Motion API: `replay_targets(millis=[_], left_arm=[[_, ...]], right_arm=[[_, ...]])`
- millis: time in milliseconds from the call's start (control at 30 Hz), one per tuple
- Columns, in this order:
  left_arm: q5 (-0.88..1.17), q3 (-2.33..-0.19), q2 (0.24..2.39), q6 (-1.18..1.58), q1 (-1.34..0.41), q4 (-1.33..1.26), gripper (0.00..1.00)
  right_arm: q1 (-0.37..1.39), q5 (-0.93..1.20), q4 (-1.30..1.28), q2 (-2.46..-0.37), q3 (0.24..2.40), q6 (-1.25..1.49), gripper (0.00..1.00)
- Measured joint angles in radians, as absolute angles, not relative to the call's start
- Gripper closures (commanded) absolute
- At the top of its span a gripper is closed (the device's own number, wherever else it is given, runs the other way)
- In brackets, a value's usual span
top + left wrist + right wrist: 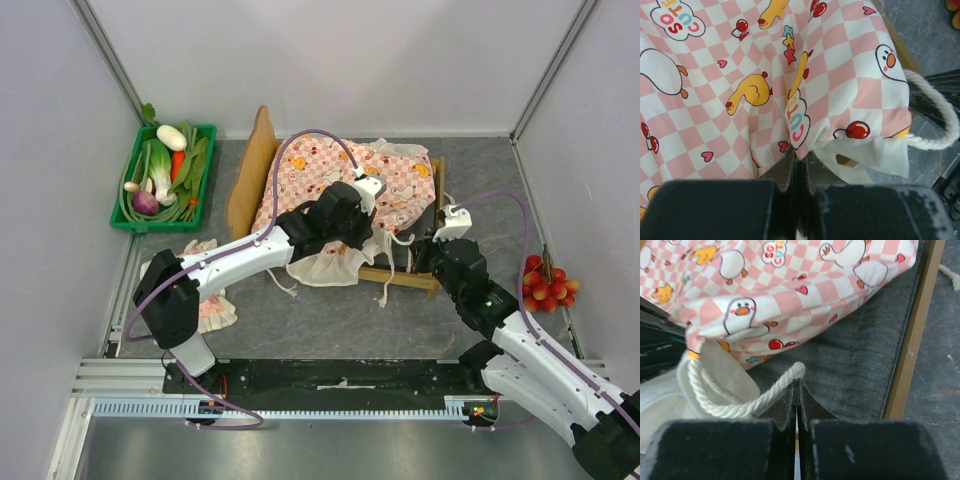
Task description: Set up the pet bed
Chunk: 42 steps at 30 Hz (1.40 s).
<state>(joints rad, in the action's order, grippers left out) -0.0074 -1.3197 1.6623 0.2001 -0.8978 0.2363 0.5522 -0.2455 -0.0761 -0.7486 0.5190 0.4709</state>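
The pet bed (250,180), a light-wood frame with a curved headboard on its left, lies at the table's middle. The pink-checked mattress (330,175) lies rumpled on it, its white frill hanging over the near rail. My left gripper (368,203) is shut on a fold of the mattress (790,100) near its right end; the jaws (801,157) pinch the cloth. My right gripper (432,248) is at the bed's near right corner, shut (798,382) on the end of the mattress's white cord (740,407), above the grey base (865,360) and beside the wooden rail (912,340).
A small pink frilled pillow (205,300) lies at the near left, partly under my left arm. A green crate of vegetables (165,180) stands at the far left. Red fruits (545,285) lie by the right wall. White walls close in three sides.
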Motion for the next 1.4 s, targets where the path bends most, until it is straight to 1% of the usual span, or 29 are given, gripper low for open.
replay_targets(millis=[167, 200, 367, 400, 467, 500, 567, 733, 767, 833, 867, 900, 967, 1033, 1100, 1200, 1333, 1400], left_arm=[[0.010, -1.319, 1.662, 0.200, -0.898, 0.236, 0.98], [0.011, -1.319, 1.662, 0.200, -0.898, 0.234, 0.98], [0.031, -1.319, 1.662, 0.200, -0.898, 0.231, 0.98], [0.034, -1.319, 1.662, 0.200, -0.898, 0.230, 0.98], [0.040, -1.319, 1.662, 0.200, -0.898, 0.230, 0.98], [0.045, -1.319, 1.662, 0.201, -0.898, 0.230, 0.98], [0.056, -1.319, 1.662, 0.201, -0.897, 0.230, 0.98], [0.078, -1.319, 1.663, 0.208, -0.896, 0.229, 0.98], [0.083, -1.319, 1.665, 0.210, -0.896, 0.229, 0.98], [0.091, -1.319, 1.672, 0.214, -0.896, 0.227, 0.98], [0.096, -1.319, 1.678, 0.216, -0.897, 0.226, 0.98], [0.102, -1.321, 1.687, 0.219, -0.897, 0.228, 0.98], [0.109, -1.329, 1.709, 0.221, -0.900, 0.231, 0.98], [0.112, -1.338, 1.728, 0.225, -0.905, 0.236, 0.98], [0.112, -1.349, 1.744, 0.228, -0.908, 0.246, 0.98], [0.109, -1.371, 1.763, 0.228, -0.912, 0.269, 0.98], [0.086, -1.381, 1.765, 0.229, -0.912, 0.292, 0.98], [0.073, -1.382, 1.765, 0.228, -0.912, 0.307, 0.98]], right_arm=[[0.553, -0.244, -0.076, -0.749, 0.463, 0.480, 1.00], [0.552, -0.242, -0.077, -0.749, 0.451, 0.484, 0.98], [0.552, -0.225, -0.105, -0.746, 0.414, 0.519, 0.84], [0.552, -0.221, -0.122, -0.743, 0.410, 0.526, 0.72], [0.552, -0.213, -0.158, -0.728, 0.406, 0.538, 0.66], [0.552, -0.208, -0.176, -0.716, 0.406, 0.548, 0.59], [0.553, -0.205, -0.216, -0.673, 0.406, 0.561, 0.53], [0.553, -0.224, -0.341, -0.549, 0.432, 0.580, 0.45], [0.553, -0.237, -0.371, -0.523, 0.450, 0.584, 0.42], [0.553, -0.278, -0.418, -0.483, 0.487, 0.595, 0.40], [0.553, -0.307, -0.447, -0.467, 0.511, 0.598, 0.36], [0.553, -0.340, -0.469, -0.460, 0.533, 0.602, 0.34], [0.552, -0.418, -0.516, -0.466, 0.582, 0.612, 0.31], [0.551, -0.476, -0.548, -0.489, 0.612, 0.621, 0.31], [0.551, -0.511, -0.569, -0.530, 0.628, 0.630, 0.29], [0.551, -0.537, -0.589, -0.627, 0.638, 0.646, 0.29], [0.544, -0.539, -0.599, -0.760, 0.636, 0.663, 0.31], [0.532, -0.534, -0.594, -0.796, 0.624, 0.665, 0.36]])
